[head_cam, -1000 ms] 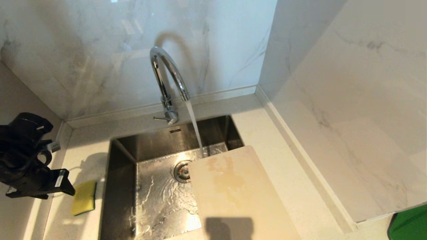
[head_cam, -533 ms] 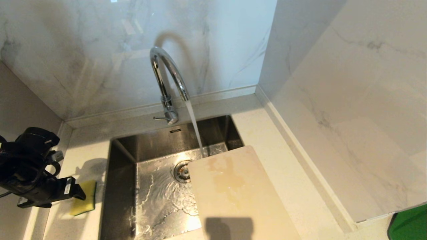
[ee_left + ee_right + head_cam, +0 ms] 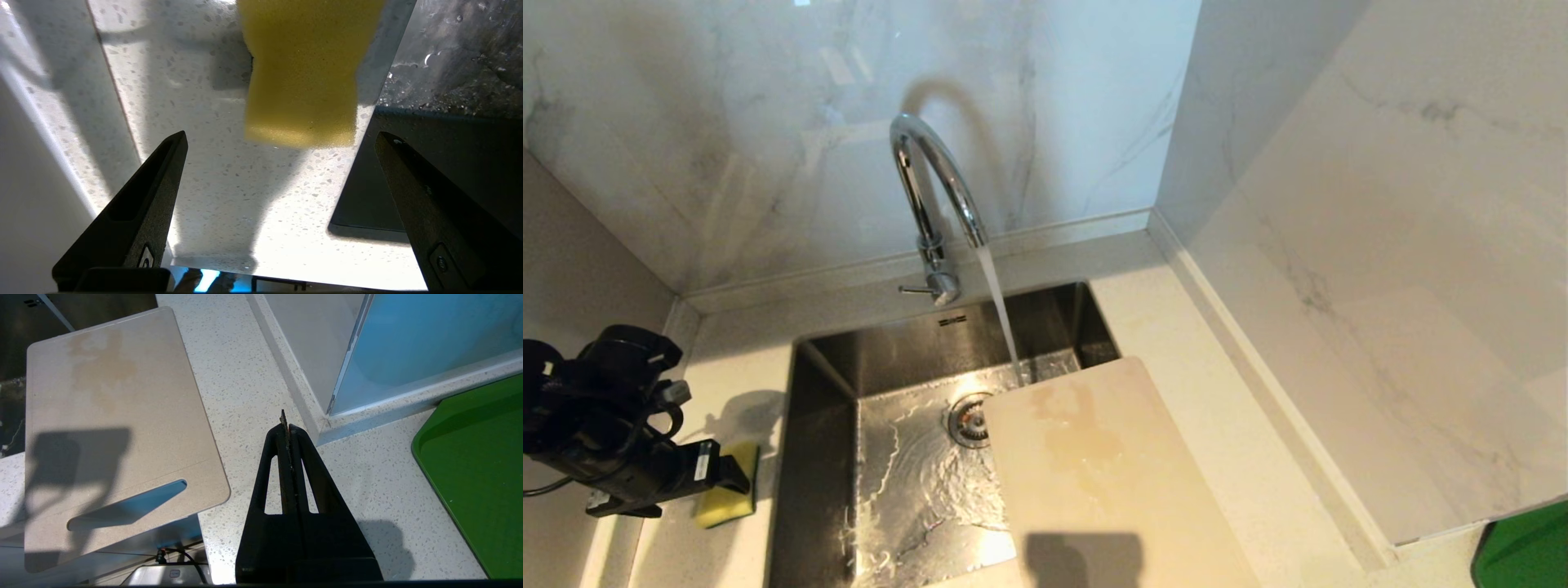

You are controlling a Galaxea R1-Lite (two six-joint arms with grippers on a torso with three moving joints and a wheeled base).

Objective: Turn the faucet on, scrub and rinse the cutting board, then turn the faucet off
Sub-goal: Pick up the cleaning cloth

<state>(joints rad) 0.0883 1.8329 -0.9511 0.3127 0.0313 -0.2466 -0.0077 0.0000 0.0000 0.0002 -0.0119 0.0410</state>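
Observation:
The chrome faucet (image 3: pixel 935 188) stands behind the sink, and water (image 3: pixel 1005 318) streams from its spout into the basin beside the board's far edge. The cream cutting board (image 3: pixel 1094 474) lies half over the sink's right rim; its slot handle shows in the right wrist view (image 3: pixel 126 506). My left gripper (image 3: pixel 727 478) hovers open over the left counter. A yellow sponge (image 3: pixel 302 69) lies just ahead of its fingertips, and only bare counter lies between them. My right gripper (image 3: pixel 286 424) is shut on nothing, above the counter right of the board (image 3: pixel 114 416).
The steel sink (image 3: pixel 825 457) is wet, with a drain (image 3: pixel 968 420) near the board's corner. A green tray (image 3: pixel 474 469) lies at the far right of the counter. Marble walls close in behind and to the right.
My left gripper has come down and to the right over the sponge, hiding more of it in the head view. The water runs as before, and the board has not moved.

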